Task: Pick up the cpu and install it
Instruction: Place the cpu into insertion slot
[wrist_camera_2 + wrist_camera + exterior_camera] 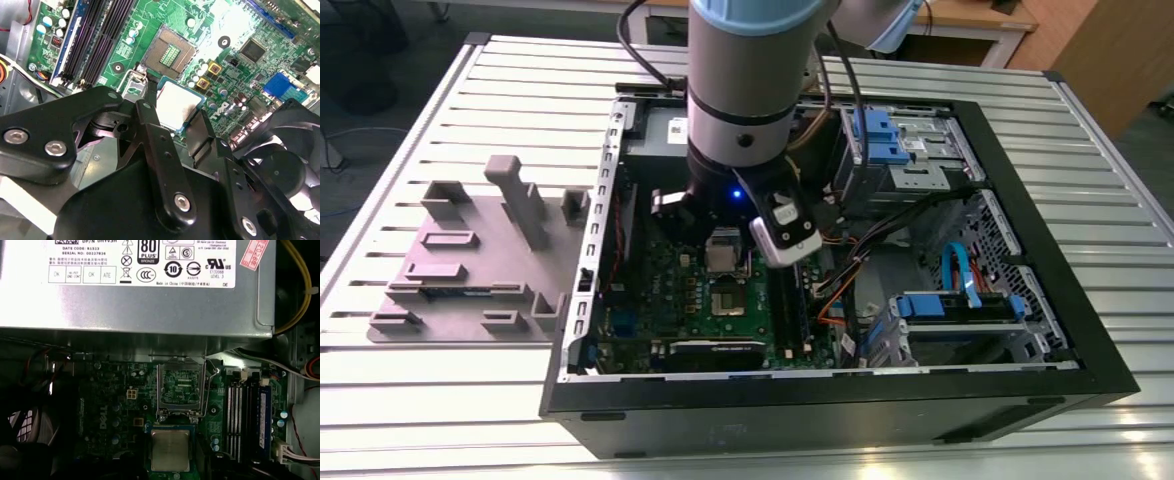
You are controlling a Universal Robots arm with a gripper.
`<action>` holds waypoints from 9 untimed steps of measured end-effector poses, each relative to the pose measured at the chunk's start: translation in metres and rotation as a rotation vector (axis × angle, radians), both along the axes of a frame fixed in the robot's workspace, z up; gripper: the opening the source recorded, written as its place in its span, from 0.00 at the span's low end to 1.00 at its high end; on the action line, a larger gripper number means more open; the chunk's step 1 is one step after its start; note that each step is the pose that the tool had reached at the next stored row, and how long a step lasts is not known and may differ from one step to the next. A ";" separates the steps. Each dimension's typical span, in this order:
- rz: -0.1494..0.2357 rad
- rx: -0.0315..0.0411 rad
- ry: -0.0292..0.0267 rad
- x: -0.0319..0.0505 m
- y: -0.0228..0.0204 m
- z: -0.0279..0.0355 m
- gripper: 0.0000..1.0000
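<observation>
The cpu (pixel 179 104), a small square chip with a pale metal top and a thin green rim, sits between the two black fingers (pixel 151 107) of my gripper (pixel 175 111), which is shut on it. It hangs a little above the green motherboard (pixel 235 75), just beside the open socket (pixel 170 52) and not over it. In the first wrist view the cpu (pixel 170 450) lies right next to the socket (pixel 180 385) with its metal frame. From the exterior view my gripper (pixel 724 238) reaches down into the open computer case, above the socket (pixel 724 298).
A big grey box with a white label (pixel 140 300) stands close to the socket. Memory slots (pixel 240 420) run along the socket's other side, and a black fan (pixel 285 165) is near the fingers. The case walls (pixel 854 385), cables and blue drive brackets (pixel 881 135) crowd the space. A grey parts fixture (pixel 467 260) lies outside the case.
</observation>
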State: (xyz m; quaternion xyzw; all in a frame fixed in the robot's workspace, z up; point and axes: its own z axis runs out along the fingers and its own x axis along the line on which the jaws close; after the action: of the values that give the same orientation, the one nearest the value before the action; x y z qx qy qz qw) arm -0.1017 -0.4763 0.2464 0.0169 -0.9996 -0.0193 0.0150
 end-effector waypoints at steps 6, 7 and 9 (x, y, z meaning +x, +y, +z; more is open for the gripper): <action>0.000 -0.0003 0.0001 0.0004 -0.0002 -0.0002 0.47; 0.000 -0.0002 0.0001 0.0005 -0.0002 -0.0003 0.47; 0.000 -0.0002 0.0001 0.0006 -0.0002 -0.0004 0.47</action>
State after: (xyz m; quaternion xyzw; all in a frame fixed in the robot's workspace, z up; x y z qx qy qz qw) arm -0.1011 -0.4764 0.2460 0.0169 -0.9996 -0.0192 0.0151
